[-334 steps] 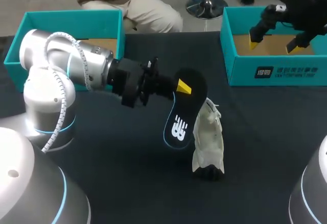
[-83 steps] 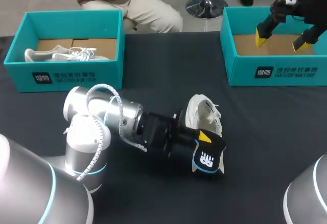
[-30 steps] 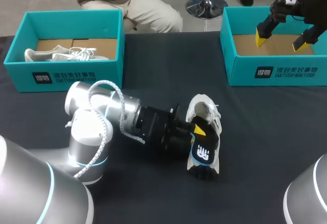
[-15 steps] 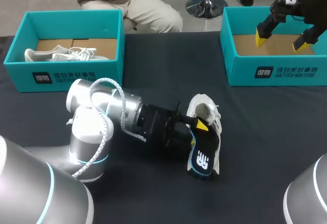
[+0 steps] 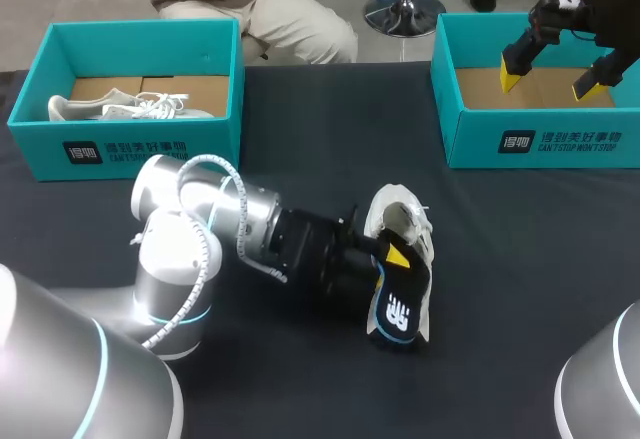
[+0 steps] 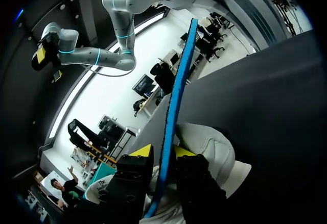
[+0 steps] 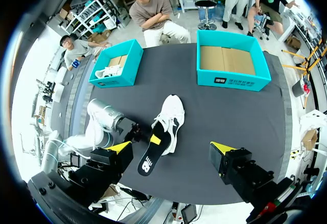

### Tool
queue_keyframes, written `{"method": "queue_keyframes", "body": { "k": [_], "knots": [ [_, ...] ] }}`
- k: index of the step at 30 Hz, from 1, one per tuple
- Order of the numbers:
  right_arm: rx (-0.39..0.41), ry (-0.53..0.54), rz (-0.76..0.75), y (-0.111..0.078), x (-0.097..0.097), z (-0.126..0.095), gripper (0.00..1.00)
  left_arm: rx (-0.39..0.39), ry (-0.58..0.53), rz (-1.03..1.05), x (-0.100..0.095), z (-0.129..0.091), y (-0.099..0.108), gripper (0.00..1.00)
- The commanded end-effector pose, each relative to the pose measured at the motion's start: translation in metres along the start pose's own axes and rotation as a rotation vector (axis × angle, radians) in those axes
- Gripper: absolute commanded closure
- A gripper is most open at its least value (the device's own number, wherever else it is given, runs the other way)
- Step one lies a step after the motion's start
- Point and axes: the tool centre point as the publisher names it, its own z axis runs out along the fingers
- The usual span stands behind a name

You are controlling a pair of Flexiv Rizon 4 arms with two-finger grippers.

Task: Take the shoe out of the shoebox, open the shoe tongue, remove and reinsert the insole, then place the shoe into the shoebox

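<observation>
Left end effector (image 5: 386, 259) was clamped on the black, blue-edged foam insole (image 5: 398, 307), edge-on against the white mesh sneaker (image 5: 402, 221) mid-tabletop, long axes roughly parallel. Right end effector (image 5: 548, 81) hung wide open, well apart, at the far-right corner.

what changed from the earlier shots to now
The left pincer, shut on the insole throughout, swung down from above the table and brought the insole low against the shoe. The shoe barely moved. The right pincer stayed open over the right shoebox.
</observation>
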Motion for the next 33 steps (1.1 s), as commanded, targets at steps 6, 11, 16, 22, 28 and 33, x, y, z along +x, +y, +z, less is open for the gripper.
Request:
{"method": "queue_keyframes", "body": {
  "k": [6, 11, 16, 22, 28, 33],
  "knots": [
    [0.006, -0.003, 0.001, 0.003, 0.002, 0.000, 0.00, -0.014, 0.020, 0.003, 0.005, -0.010, -0.010, 0.74],
    [0.006, -0.003, 0.001, 0.003, 0.002, 0.000, 0.00, -0.024, 0.021, 0.006, 0.005, -0.014, -0.010, 0.75],
    [0.006, -0.003, 0.001, 0.003, 0.002, 0.000, 0.00, -0.025, 0.021, 0.007, 0.006, -0.014, -0.010, 1.00],
    [0.006, -0.003, 0.001, 0.003, 0.002, 0.000, 0.00, -0.023, 0.030, 0.003, 0.009, -0.010, -0.008, 1.00],
    [0.006, -0.003, 0.001, 0.003, 0.002, 0.000, 0.00, -0.021, 0.030, 0.003, 0.006, -0.008, -0.002, 1.00],
    [0.006, -0.003, 0.001, 0.003, 0.002, 0.000, 0.00, -0.032, 0.024, 0.000, 0.004, -0.009, 0.008, 1.00]
  ]
}}
